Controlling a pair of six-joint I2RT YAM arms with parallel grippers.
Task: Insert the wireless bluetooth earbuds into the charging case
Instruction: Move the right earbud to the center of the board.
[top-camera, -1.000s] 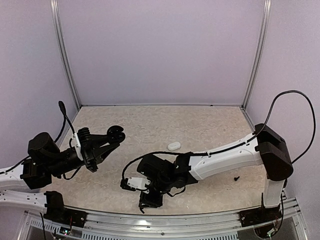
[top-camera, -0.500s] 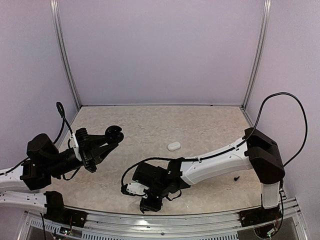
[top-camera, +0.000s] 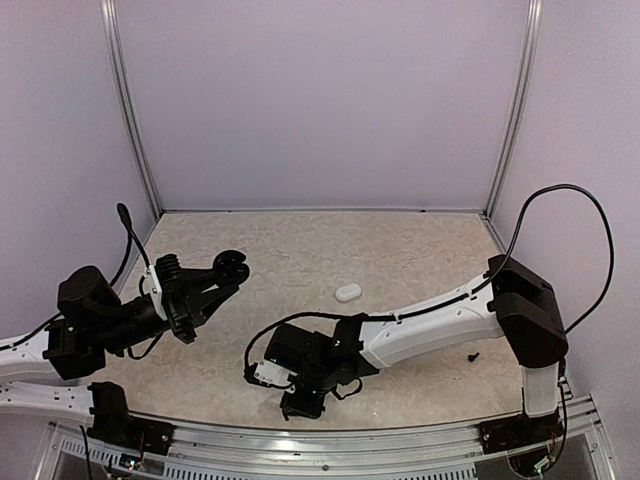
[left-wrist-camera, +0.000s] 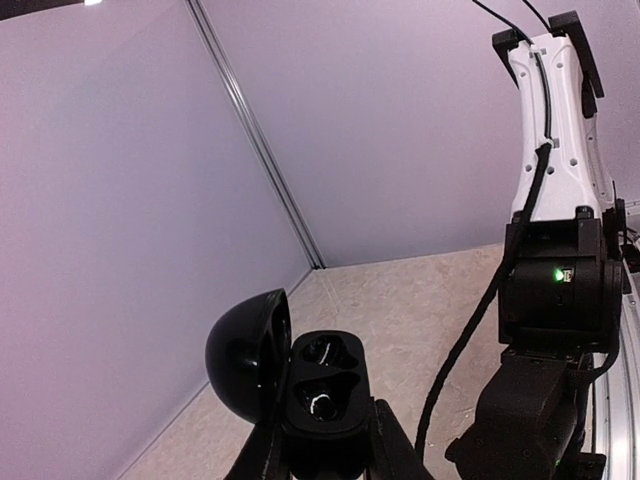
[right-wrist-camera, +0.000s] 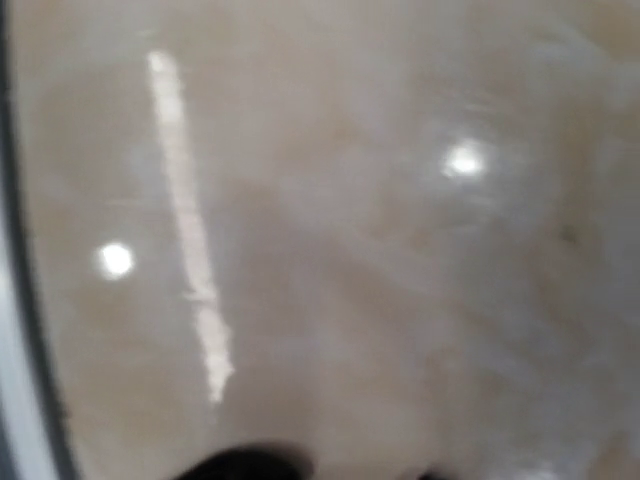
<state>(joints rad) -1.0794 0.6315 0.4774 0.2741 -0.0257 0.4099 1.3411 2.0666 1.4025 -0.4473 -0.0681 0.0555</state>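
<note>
The charging case (left-wrist-camera: 322, 398) sits between the fingers of the left gripper (top-camera: 222, 277), above the left part of the table (top-camera: 400, 250). Its lid (left-wrist-camera: 250, 355) stands open on the case's left in the wrist view. The right arm (top-camera: 430, 325) reaches from the right side across to the front centre. There the right gripper (top-camera: 298, 402) hangs low, just behind the front rail (top-camera: 420, 448). A small oval piece (top-camera: 348, 292) lies on the table behind that arm, to the right of the case. A tiny bit (top-camera: 473, 355) lies in front of the arm, near its base.
</note>
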